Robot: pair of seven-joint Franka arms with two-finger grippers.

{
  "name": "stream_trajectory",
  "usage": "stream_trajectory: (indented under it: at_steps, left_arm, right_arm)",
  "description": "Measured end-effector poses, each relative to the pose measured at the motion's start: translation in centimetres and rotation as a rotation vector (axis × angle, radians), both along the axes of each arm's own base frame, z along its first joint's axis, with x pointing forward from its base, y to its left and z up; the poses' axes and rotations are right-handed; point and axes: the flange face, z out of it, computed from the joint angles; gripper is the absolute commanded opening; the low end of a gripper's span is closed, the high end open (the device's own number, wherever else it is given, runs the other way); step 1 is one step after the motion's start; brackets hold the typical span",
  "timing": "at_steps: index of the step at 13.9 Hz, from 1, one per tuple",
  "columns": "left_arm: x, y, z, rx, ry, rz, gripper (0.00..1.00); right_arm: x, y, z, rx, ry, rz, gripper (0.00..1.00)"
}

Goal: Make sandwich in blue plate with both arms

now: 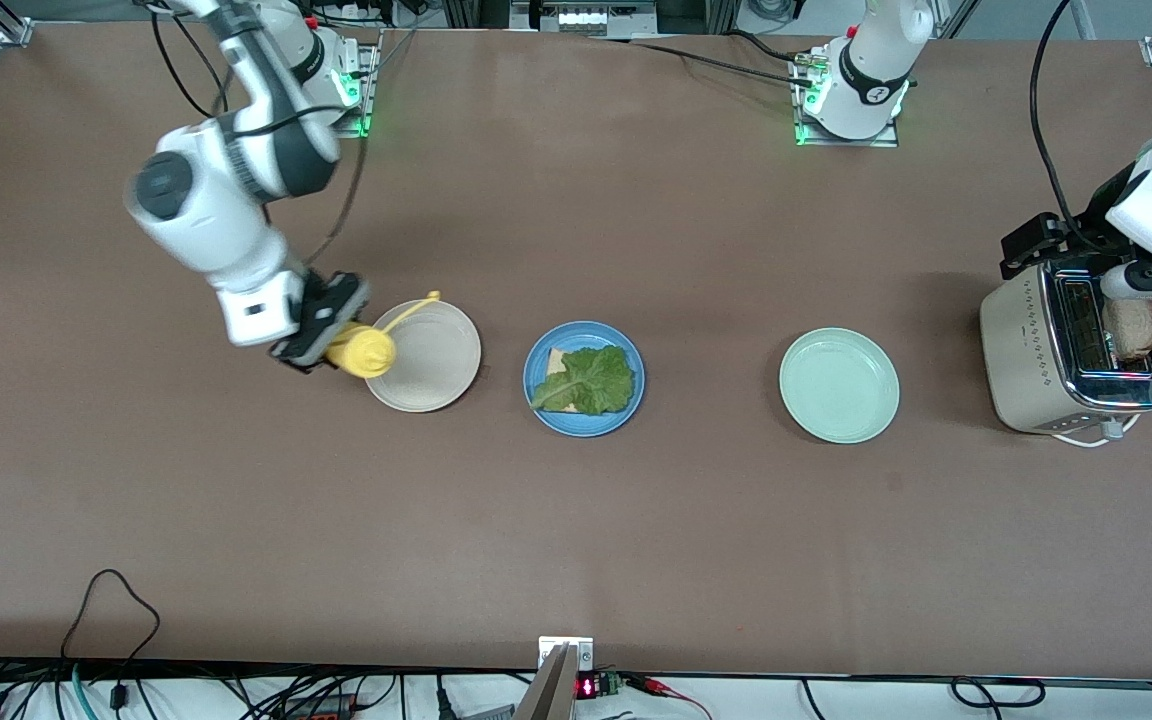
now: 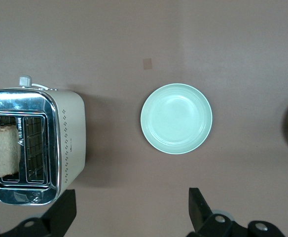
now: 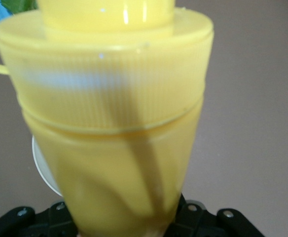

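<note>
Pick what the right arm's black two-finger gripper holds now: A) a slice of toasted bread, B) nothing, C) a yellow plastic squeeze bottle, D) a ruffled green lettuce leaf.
C: the right gripper is clamped on the yellow plastic squeeze bottle over the edge of the cream-white round plate, and the bottle fills the right wrist view.

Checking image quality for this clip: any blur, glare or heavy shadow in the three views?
Front view: right arm and right gripper motion-blurred, table evenly lit. Right wrist view: yellow bottle fills the frame, soft and out of focus. Left wrist view: sharp, bright reflections on the toaster top, soft shadow beside it.
</note>
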Motion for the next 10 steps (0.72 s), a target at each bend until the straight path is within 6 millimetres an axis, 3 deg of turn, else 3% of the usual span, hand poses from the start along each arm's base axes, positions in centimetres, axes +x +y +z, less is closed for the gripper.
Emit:
stream_trajectory:
  at_steps: [4, 7, 10]
  left_arm:
    - [0.0, 0.0, 0.0, 0.000, 0.000, 0.002, 1.00]
    - [0.0, 0.0, 0.0, 0.000, 0.000, 0.002, 1.00]
    - [0.0, 0.0, 0.0, 0.000, 0.000, 0.002, 1.00]
  right_arm:
    - [-3.6, 7.9, -2.1, -0.106, -0.029, 0.063, 0.00]
    - [-4.9, 11.7, -4.6, -0.136, -0.018, 0.150, 0.00]
    - [-4.5, 14.7, -6.8, -0.200, 0.005, 0.189, 0.00]
